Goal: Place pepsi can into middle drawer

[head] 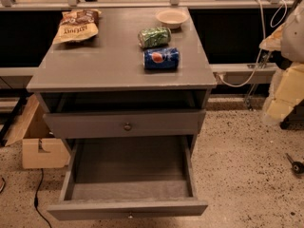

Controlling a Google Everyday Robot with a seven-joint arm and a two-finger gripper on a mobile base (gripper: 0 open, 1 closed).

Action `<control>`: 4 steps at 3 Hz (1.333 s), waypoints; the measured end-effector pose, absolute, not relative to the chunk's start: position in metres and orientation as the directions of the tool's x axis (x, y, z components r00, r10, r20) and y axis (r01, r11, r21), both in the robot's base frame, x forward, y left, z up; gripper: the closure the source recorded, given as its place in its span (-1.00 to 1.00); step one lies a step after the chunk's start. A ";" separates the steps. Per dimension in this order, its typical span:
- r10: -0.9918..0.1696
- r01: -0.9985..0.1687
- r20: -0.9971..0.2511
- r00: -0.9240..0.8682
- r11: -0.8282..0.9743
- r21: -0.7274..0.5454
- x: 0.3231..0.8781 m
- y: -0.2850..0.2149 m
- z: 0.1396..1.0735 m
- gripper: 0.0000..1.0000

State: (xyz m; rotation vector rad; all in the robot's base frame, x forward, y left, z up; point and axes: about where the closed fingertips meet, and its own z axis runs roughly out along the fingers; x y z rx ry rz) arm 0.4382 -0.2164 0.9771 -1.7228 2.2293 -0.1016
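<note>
The pepsi can (161, 59), blue with the round logo, lies on its side on the grey cabinet top (109, 61), towards the right front. The middle drawer (130, 165) is pulled out low at the front, its grey tray bare. My gripper (285, 91) is a blurred pale and yellowish shape at the right edge of the camera view, well to the right of the cabinet and apart from the can.
A green soda can (154, 37) lies just behind the pepsi can. A white bowl (171, 18) and a chip bag (76, 26) sit further back. A closed drawer front with a knob (127, 126) is above the open drawer. A cardboard box (40, 148) stands on the floor at left.
</note>
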 end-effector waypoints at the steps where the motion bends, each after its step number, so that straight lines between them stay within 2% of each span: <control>1: -0.953 -0.929 -0.209 -0.220 0.270 -0.252 0.439 -0.216 0.978 -1.00; 3: -0.919 -0.927 -0.350 -0.181 0.278 -0.252 0.508 -0.188 0.964 -1.00; 4: -0.881 -0.932 -0.444 -0.162 0.284 -0.224 0.563 -0.162 0.950 -1.00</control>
